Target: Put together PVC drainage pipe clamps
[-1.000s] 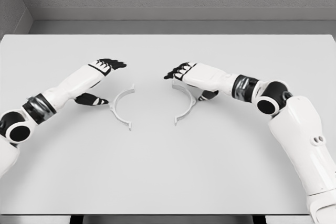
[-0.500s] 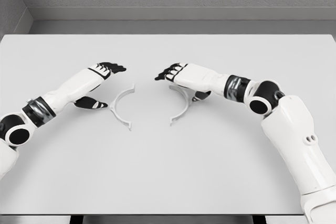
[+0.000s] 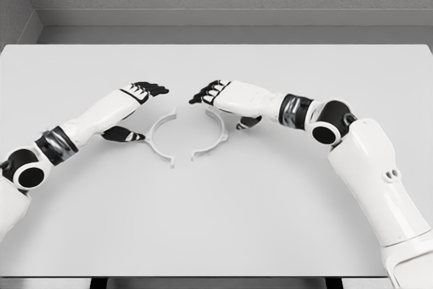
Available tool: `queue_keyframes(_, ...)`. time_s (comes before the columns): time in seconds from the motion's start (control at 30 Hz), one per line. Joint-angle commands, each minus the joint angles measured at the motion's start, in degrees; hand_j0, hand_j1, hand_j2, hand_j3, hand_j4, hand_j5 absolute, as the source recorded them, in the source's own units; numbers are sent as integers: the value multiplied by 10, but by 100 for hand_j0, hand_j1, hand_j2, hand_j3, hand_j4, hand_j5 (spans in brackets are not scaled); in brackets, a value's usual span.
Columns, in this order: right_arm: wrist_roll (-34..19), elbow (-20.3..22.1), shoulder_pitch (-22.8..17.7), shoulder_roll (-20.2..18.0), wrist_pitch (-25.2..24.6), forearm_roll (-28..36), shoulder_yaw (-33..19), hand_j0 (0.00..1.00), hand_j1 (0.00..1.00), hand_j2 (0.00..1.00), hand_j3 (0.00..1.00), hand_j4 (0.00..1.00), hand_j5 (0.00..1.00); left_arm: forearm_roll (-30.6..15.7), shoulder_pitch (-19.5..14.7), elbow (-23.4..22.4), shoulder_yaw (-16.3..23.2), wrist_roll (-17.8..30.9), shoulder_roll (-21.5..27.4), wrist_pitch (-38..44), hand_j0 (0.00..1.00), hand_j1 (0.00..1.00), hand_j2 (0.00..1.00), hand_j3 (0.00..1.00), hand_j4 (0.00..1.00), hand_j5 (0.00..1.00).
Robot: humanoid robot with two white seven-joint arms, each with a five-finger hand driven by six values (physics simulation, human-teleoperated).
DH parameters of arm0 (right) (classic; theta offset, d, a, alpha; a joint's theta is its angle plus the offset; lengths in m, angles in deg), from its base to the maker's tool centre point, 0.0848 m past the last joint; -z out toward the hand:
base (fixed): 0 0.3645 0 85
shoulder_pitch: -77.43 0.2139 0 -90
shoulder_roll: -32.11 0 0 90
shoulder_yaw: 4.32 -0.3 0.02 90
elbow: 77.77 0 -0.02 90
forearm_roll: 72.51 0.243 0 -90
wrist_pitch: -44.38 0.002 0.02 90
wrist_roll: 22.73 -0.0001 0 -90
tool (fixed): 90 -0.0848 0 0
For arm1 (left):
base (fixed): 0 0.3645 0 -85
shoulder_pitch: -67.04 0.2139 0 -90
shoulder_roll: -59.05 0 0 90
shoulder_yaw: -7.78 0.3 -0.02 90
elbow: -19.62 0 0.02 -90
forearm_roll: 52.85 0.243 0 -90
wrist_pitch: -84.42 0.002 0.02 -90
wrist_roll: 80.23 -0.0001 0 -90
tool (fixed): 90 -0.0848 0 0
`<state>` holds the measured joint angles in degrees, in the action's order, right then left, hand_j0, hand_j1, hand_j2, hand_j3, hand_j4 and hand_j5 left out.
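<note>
Hidden contact at the right clamp half

The right hand (image 3: pixel 218 96) covers the top of the right clamp half (image 3: pixel 213 141), so whether its fingers touch it cannot be told. The left hand (image 3: pixel 135 109) leaves the left clamp half's (image 3: pixel 157 141) outer edge in view. Both arms run out of frame at the bottom corners.

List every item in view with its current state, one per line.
left clamp half: flat on the table, opening facing right, left hand's thumb at its outer edge.
right clamp half: flat on the table, opening facing left, not joined to the other half.
left hand: fingers arched over its half.
right hand: fingers arched over its half.
table: holds both halves.
</note>
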<state>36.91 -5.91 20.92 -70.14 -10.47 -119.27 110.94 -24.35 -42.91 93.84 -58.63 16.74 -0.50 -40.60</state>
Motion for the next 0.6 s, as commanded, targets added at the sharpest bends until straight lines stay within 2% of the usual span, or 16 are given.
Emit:
queue_keyframes(0.0,0,1,0,-1,-1,4,-2,100,100,100,100,100,100,-5,0,1,0,0,-5,0,100,100,100,100,100,100)
queue_keyframes(0.13,1,-29,17,2,-1,3,0,100,100,100,100,100,100,-5,1,7,0,0,-7,0,100,100,100,100,100,100)
queue_keyframes(0.27,1,-37,21,4,-1,3,3,100,100,100,100,100,100,-4,1,11,1,0,-8,0,100,100,100,100,100,100)
queue_keyframes(0.57,1,-75,45,34,-1,-1,5,100,100,100,100,100,100,-5,1,14,0,0,-13,0,100,100,100,100,100,100)
